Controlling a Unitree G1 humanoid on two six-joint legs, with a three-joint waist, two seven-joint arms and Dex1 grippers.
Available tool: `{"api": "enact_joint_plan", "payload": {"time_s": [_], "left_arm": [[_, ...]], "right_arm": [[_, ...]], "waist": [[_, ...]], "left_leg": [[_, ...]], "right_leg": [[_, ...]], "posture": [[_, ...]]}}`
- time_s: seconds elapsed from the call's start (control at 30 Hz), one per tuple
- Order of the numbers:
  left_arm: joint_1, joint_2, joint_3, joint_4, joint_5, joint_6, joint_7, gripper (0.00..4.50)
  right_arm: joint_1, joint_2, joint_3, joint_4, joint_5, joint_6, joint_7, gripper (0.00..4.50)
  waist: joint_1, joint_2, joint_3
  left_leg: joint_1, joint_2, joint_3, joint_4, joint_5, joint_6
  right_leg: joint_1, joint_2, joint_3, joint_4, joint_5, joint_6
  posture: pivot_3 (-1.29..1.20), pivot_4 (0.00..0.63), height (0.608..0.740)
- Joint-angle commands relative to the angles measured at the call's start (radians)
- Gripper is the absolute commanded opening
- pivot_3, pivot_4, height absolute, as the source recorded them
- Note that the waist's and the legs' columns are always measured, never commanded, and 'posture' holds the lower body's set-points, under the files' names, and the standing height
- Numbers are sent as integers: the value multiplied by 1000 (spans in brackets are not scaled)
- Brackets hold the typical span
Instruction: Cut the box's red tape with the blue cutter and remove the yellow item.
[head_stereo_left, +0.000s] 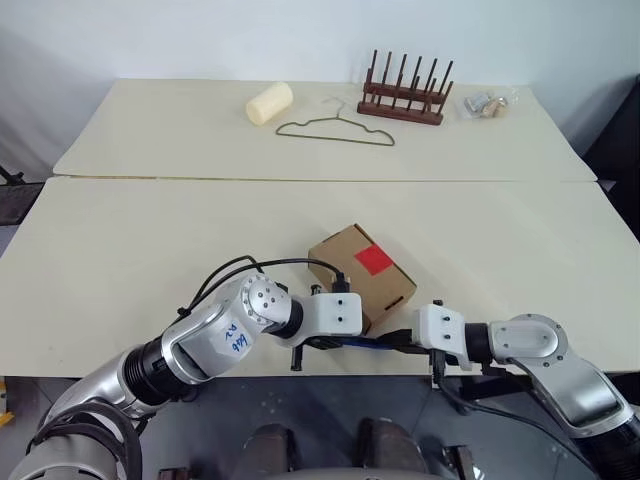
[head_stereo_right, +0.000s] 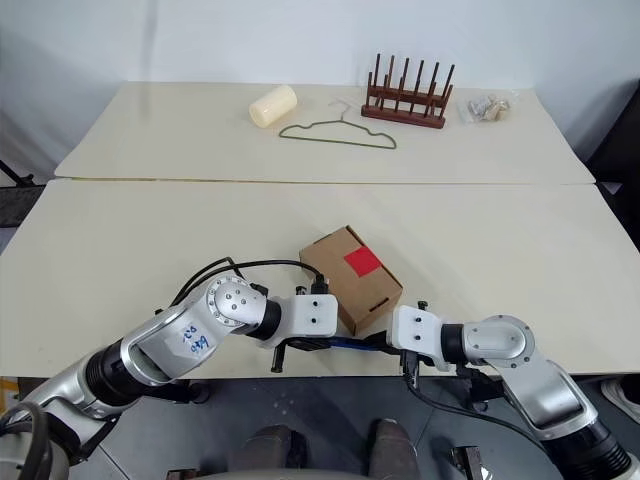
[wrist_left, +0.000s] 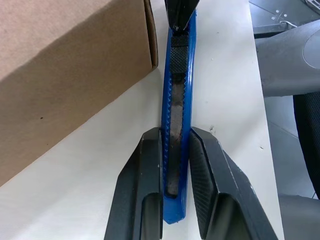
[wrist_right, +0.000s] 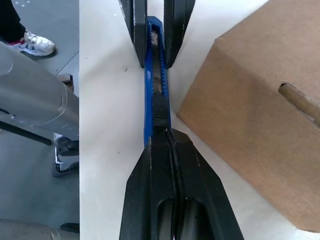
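1. Here the left gripper has its two fingers clamped on the sides of the blue cutter at its butt end, which steadies the handle.
2. The right gripper has its fingers pressed together on the cutter's other end, just past the ridged slider; judging by this two-handed hold, the blade is being made ready or the tool is being passed across.
3. The cutter lies along the near edge of the table, between the two grippers, just beside the near face of the box.
4. The box sits closed, its red tape uncut on the top, so the yellow item is presumably inside.
5. Far off lie a cream roll, a wire hanger and a wooden rack, well apart from the work.
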Motion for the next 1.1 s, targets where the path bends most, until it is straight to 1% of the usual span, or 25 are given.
{"api": "enact_joint_plan", "payload": {"time_s": [0.03,0.3,0.57,0.67,0.77,0.83,0.9,0.93,1.0,1.03,1.1], "left_arm": [[10,13,-6,40,27,42,24,412],[1,6,-7,42,23,46,22,412],[1,-4,-6,46,22,52,27,412],[0,-8,-7,48,23,52,27,412],[7,-6,-3,47,23,44,28,412],[27,6,15,38,21,7,26,412],[66,21,56,34,20,-70,31,412],[81,26,69,34,21,-97,32,412],[156,63,146,30,9,-342,7,412],[199,75,198,23,-4,-459,1,412],[273,104,284,17,-29,-669,-22,412]], "right_arm": [[8,16,64,20,-32,-10,18,22],[-49,101,125,24,-48,29,-6,22],[-73,160,167,7,-65,65,-26,22],[-71,163,157,4,-60,74,-25,22],[-63,156,97,-18,-7,97,-23,22],[-55,156,9,-65,104,171,-23,22],[-40,126,-101,-128,280,270,19,22],[-34,113,-131,-146,330,302,30,22],[-13,16,-299,-185,560,498,43,387],[-2,-52,-384,-190,682,602,61,633],[10,-149,-502,-179,832,751,36,1249]], "waist": [[0,-1,0],[-1,-1,-1],[-2,-1,-2],[-2,-1,-2],[-1,-1,-2],[0,-1,-2],[0,0,-1],[0,0,-1],[-1,1,0],[-2,2,0],[-3,3,1]], "left_leg": [[0,0,0,0,0,0],[1,1,0,0,0,0],[1,1,0,0,0,0],[1,1,0,0,0,0],[1,2,0,0,0,0],[0,2,0,-1,0,0],[-1,2,-1,-1,0,0],[-2,2,-1,-1,0,0],[-2,2,-2,-1,0,0],[-2,2,-2,-1,0,0],[-2,3,-3,-3,0,0]], "right_leg": [[0,0,0,0,0,0],[0,0,0,0,0,0],[0,0,0,0,0,-1],[0,0,0,0,0,-1],[0,0,0,0,0,-1],[0,0,0,0,0,-1],[-1,0,0,0,0,-1],[-1,-1,0,0,0,-1],[-1,-2,0,-1,0,0],[-1,-2,0,-1,0,-1],[-1,-4,0,-6,0,-1]], "posture": [[0,150,740],[0,150,740],[0,150,740],[0,150,740],[0,150,740],[0,150,740],[0,150,740],[0,150,740],[0,150,740],[0,150,740],[0,150,740]]}}
